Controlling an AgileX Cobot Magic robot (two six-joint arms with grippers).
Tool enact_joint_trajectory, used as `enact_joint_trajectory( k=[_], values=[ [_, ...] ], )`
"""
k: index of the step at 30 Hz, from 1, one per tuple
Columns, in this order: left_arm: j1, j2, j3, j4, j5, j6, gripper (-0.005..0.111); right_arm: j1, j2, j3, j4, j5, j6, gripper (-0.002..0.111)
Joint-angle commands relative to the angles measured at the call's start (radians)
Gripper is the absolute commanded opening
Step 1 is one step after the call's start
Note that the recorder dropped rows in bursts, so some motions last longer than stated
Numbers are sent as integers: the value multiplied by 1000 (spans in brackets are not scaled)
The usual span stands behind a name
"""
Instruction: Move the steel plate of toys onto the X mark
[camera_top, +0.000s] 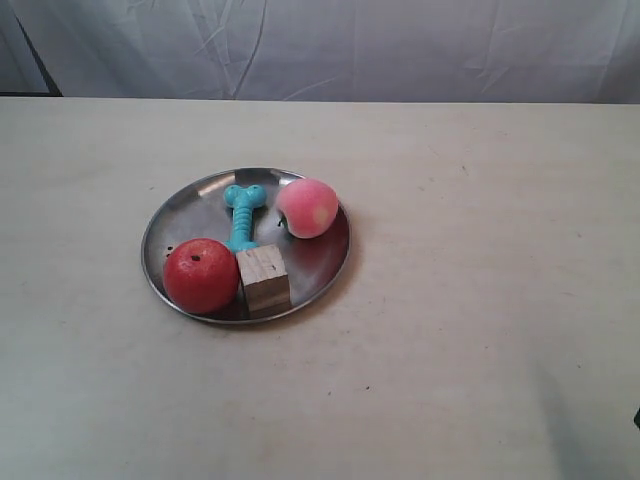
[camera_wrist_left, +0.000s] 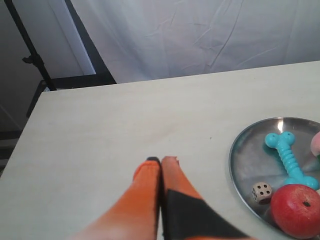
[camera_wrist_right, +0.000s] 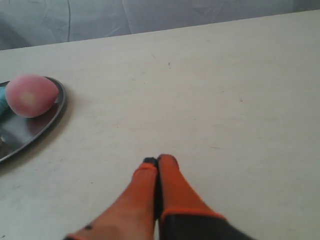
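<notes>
- The left gripper (camera_wrist_left: 161, 161) has its orange fingers pressed flat together with nothing between them. It hangs over bare tabletop (camera_top: 480, 300).
- The right gripper (camera_wrist_right: 158, 160) is the same: fingers closed against each other, empty, over bare table.
- Only the wrist views show the grippers.
- The steel plate (camera_top: 318, 262) rests flat on the pale table, left of centre in the exterior view and about midway between the near and far edges. Both grippers are well apart from it.
- In the exterior view four toys lie in the plate. The red apple (camera_top: 201, 275) is at the near left, and the wooden cube (camera_top: 264, 279) is just beside it on the right, at the plate's near rim.
- The turquoise bone (camera_top: 243, 215) lies behind them, running from near to far. The pink peach (camera_top: 308, 207) sits at the far right of the plate.
- The left wrist view adds a fifth toy that the exterior view hides: a small beige die (camera_wrist_left: 261, 192) with dark dots, on the plate floor close to the apple.
- The cube is almost out of the left wrist view, and the peach shows there only as a sliver.
- The right wrist view takes in just one edge of the plate, with the peach whole and a trace of turquoise beside it.
- A creased white cloth (camera_top: 320, 45) hangs behind the far edge. Only the left wrist view shows a dark stand (camera_wrist_left: 30, 60) beyond the table's corner.
</notes>
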Motion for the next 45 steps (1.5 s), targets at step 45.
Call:
enact_joint_trajectory(
  k=[45],
  values=[
    [1, -533, 809, -132, -543, -121, 0, -6, -4, 4, 18, -35, -32, 0]
  ],
)
